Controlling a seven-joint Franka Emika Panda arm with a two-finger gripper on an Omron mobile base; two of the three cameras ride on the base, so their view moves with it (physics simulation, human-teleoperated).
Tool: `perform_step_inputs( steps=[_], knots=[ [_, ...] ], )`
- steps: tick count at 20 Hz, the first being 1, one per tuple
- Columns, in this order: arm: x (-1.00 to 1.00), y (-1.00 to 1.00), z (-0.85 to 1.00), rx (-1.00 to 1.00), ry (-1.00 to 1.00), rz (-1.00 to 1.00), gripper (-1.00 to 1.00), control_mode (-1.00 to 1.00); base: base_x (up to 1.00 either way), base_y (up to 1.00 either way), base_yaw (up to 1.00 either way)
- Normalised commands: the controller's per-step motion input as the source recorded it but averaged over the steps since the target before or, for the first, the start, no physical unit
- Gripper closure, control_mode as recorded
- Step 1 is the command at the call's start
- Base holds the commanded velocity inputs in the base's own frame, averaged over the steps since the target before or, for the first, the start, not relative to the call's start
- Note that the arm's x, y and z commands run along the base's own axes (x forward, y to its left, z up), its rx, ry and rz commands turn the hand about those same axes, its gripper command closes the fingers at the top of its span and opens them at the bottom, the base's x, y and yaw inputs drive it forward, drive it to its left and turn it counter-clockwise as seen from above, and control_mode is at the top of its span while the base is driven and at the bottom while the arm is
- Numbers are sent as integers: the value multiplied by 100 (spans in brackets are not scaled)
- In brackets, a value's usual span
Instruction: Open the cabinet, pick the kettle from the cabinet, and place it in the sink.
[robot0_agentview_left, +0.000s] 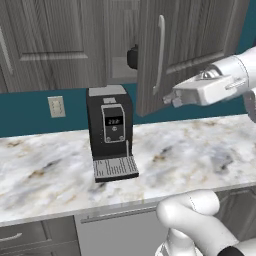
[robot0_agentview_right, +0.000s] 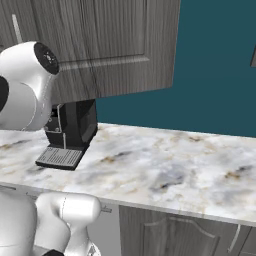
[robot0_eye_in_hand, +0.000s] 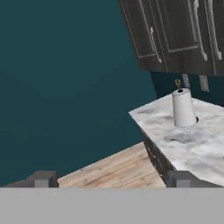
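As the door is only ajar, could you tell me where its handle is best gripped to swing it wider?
Grip the long silver bar handle of the ajar cabinet door near its middle. The bar stands upright, clear of the panel by the door's free left edge, so come from the front with the jaws level, one finger either side.

The white arm reaches in raised, wrist roughly level, hand pointing sideways. The gripper (robot0_eye_in_hand: 111, 178) holds nothing, its two dark fingertips (robot0_eye_in_hand: 43, 178) spread wide apart.
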Motion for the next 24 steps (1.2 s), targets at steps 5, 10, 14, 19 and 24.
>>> perform_step_inputs(
  steps=[5, 10, 14, 19, 24],
  knots=[
    [1, 49, -4, 0, 17, -24, -100, -100, 0, 0, 0],
    [22, 24, -8, 2, 27, -37, -100, -100, 0, 0, 0],
    [30, 18, -18, 3, 27, -41, -100, -100, 0, 0, 0],
    [35, 9, -20, 6, 14, -41, -100, -100, 0, 0, 0],
    [36, 10, -10, 8, 6, -41, -100, -100, 0, 0, 0]
  ],
)
